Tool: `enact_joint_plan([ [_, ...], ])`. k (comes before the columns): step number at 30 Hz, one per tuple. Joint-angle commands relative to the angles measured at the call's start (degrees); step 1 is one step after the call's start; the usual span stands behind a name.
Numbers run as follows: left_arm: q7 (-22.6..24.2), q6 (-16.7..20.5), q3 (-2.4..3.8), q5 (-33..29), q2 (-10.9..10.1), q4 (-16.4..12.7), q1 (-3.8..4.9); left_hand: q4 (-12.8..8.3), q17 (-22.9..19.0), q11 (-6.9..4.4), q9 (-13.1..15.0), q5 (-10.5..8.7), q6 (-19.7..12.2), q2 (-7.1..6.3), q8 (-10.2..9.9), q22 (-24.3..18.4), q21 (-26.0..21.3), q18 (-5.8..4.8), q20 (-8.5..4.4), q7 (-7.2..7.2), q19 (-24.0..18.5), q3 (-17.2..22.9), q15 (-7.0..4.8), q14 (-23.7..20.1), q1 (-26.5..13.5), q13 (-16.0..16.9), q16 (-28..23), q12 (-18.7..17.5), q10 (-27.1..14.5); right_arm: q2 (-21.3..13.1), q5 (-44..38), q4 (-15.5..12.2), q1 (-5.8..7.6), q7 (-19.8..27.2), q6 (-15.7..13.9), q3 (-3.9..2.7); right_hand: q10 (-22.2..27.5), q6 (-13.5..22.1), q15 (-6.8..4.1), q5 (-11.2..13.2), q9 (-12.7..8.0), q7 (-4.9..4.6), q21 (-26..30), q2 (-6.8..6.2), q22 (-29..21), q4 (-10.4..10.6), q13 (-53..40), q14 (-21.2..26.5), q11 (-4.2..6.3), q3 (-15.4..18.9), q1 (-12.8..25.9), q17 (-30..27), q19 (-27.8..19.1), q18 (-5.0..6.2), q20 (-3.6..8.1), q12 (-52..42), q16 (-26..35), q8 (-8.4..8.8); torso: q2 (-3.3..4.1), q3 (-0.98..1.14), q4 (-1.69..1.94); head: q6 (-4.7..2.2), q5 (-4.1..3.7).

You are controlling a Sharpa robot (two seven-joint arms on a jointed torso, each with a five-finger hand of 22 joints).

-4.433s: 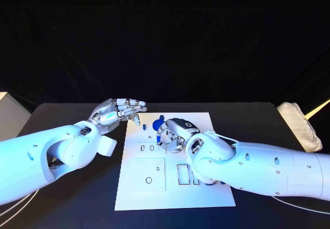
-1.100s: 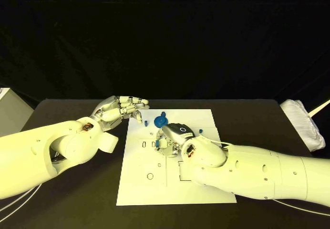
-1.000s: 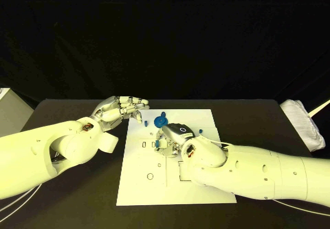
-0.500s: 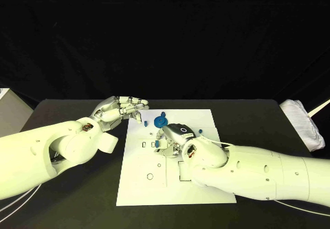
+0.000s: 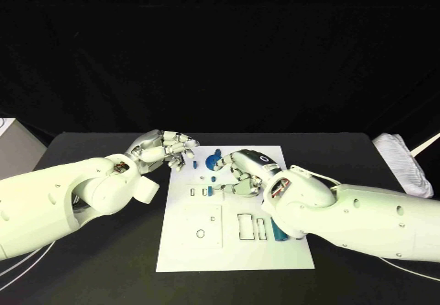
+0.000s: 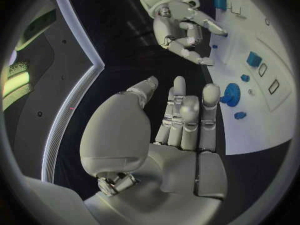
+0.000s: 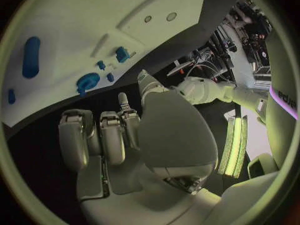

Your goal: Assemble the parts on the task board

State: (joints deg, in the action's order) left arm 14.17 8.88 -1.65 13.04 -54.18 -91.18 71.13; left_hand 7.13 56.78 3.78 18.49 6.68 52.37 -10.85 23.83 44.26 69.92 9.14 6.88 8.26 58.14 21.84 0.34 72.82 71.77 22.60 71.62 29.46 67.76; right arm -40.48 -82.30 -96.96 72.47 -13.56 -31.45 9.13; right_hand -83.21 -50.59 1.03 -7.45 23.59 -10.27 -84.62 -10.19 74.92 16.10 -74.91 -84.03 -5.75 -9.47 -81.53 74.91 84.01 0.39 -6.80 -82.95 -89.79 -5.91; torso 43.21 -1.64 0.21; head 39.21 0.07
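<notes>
The white task board [image 5: 197, 251] lies in the middle of the table. A blue gear [image 5: 213, 162] sits near its far edge, with small blue parts [image 5: 209, 190] just below it and a long blue peg [image 5: 280, 230] near the board's right edge. My right hand [image 5: 247, 171] hovers over the board's upper middle, right of the gear, its fingers [image 7: 109, 135] curled in with nothing in them. My left hand [image 5: 170, 147] hangs at the board's far left corner; its fingers [image 6: 184, 115] are partly curled and its palm empty. The gear [image 6: 230, 94] lies between my hands.
The board has rectangular slots [image 5: 246, 227] and a square plate with a round hole [image 5: 200, 234]. A blue block [image 6: 253, 59] stands on the board. A white cloth bundle [image 5: 404, 166] lies at the table's right edge. Black table surrounds the board.
My right hand has lifted off the small parts and moved toward the board's far right, and its arm has swung aside, uncovering the long blue peg. The left hand has barely shifted.
</notes>
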Motion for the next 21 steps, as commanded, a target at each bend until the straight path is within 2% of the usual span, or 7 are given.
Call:
enact_joint_plan([
  [1,-10.42,0.77,0.04,8.36,0.38,0.61,0.08,2.85,8.85,-0.57,3.76,0.41,-0.86,0.95,4.37,6.13,3.77,-1.42,-0.5,-0.78,4.24,-2.17,-0.42,4.46,-0.76,8.41,6.03,10.71,-3.7,-2.51,11.79,-1.26,1.52,9.36,2.35,-0.12,0.16,-0.92,0.0,-1.05,0.24,0.27,0.22,0.12,11.3,-0.06,-9.33,-5.97,0.47,-0.59,-0.76,15.09,3.07,1.04,-0.2,-0.11,-0.21,-0.86,-0.91,0.18,0.03,0.25,0.47],
  [4,-17.0,-0.56,0.06,12.96,1.12,1.52,0.46,6.19,14.49,-1.0,7.37,0.47,-2.05,1.05,8.13,11.07,6.53,-2.27,-1.0,-1.29,7.84,-3.94,-0.89,7.65,-1.46,13.08,9.4,17.04,-5.54,-5.49,14.82,-2.43,3.11,10.18,4.33,-0.17,0.39,-0.95,-0.13,-2.19,0.26,0.37,0.69,0.04,11.01,-0.23,-9.1,-5.84,0.59,-1.01,-1.09,14.62,2.86,1.15,-0.06,0.11,-0.01,-1.2,-1.33,0.25,0.12,0.22,0.73],
  [7,-23.68,-2.65,0.05,17.11,2.43,2.7,1.23,8.41,16.9,-1.19,9.73,0.56,-2.93,1.18,10.26,12.99,7.58,-2.59,-1.22,-1.53,9.17,-4.95,-1.01,8.91,-1.1,15.1,10.7,19.93,-6.45,-8.1,16.47,-3.34,4.49,10.4,5.32,-0.19,0.64,-0.74,-0.15,-2.46,0.22,0.34,1.09,-0.03,10.75,-0.22,-8.88,-5.71,0.59,-1.1,-1.11,14.16,2.66,1.25,-0.02,0.36,0.19,-1.17,-1.64,0.35,0.12,0.39,0.99],
  [9,-27.39,-4.01,0.04,19.86,3.36,3.42,1.6,9.14,16.7,-1.18,10.31,0.67,-3.31,1.29,10.68,13.0,7.62,-2.59,-1.25,-1.49,9.15,-5.26,-1.02,8.78,-1.26,15.43,10.6,20.4,-6.76,-9.31,17.5,-3.57,5.18,10.47,5.52,-0.2,0.71,-0.7,-0.15,-2.53,0.21,0.34,1.17,-0.03,10.69,-0.22,-8.82,-5.7,0.59,-1.13,-1.11,14.1,2.62,1.27,-0.02,0.44,0.22,-1.18,-1.82,0.42,0.11,0.48,1.2],
  [13,-34.89,-7.8,-0.07,26.23,6.05,5.44,2.49,9.65,18.64,-1.49,12.78,0.66,-3.39,2.25,12.89,14.18,8.21,-2.8,-1.42,-1.98,10.01,-7.08,-1.26,9.85,-3.92,17.29,11.57,22.77,-6.29,-11.2,20.28,-3.37,6.24,10.54,5.44,-0.22,0.68,-0.66,-0.16,-2.64,0.2,0.34,1.18,-0.03,10.69,-0.19,-8.83,-5.68,0.59,-1.17,-1.08,14.05,2.62,1.27,-0.01,0.41,0.24,-1.19,-2.15,0.61,0.1,0.8,1.49],
  [16,-39.29,-10.29,-0.5,29.98,8.3,7.08,3.21,9.66,19.27,-1.79,14.91,0.71,-3.53,3.14,14.67,14.95,8.59,-2.93,-1.61,-2.35,10.53,-8.7,-1.51,10.16,-6.25,18.07,11.85,23.82,-6.18,-11.92,21.56,-2.71,6.62,10.44,5.33,-0.22,0.73,-0.59,-0.18,-3.05,0.18,0.34,1.29,0.03,10.62,-0.11,-8.77,-5.65,0.6,-1.35,-1.03,13.95,2.58,1.29,0.02,0.47,0.29,-1.27,-2.31,0.74,0.15,1.07,1.93],
  [21,-44.01,-13.64,-1.04,35.58,11.8,9.44,3.88,9.69,18.93,-1.99,17.98,0.75,-4.5,4.02,16.99,15.11,8.68,-2.96,-1.79,-2.62,10.49,-10.69,-1.68,9.87,-8.27,17.72,11.58,24.01,-7.02,-12.35,22.63,-1.34,6.9,9.85,5.48,-0.22,1.23,-0.21,-0.19,-4.31,0.09,0.3,2.07,-0.16,10.13,0.0,-8.31,-5.55,0.58,-1.68,-0.87,13.58,2.21,1.46,0.06,0.97,0.46,-1.36,-2.35,0.9,0.32,1.26,2.02],
])
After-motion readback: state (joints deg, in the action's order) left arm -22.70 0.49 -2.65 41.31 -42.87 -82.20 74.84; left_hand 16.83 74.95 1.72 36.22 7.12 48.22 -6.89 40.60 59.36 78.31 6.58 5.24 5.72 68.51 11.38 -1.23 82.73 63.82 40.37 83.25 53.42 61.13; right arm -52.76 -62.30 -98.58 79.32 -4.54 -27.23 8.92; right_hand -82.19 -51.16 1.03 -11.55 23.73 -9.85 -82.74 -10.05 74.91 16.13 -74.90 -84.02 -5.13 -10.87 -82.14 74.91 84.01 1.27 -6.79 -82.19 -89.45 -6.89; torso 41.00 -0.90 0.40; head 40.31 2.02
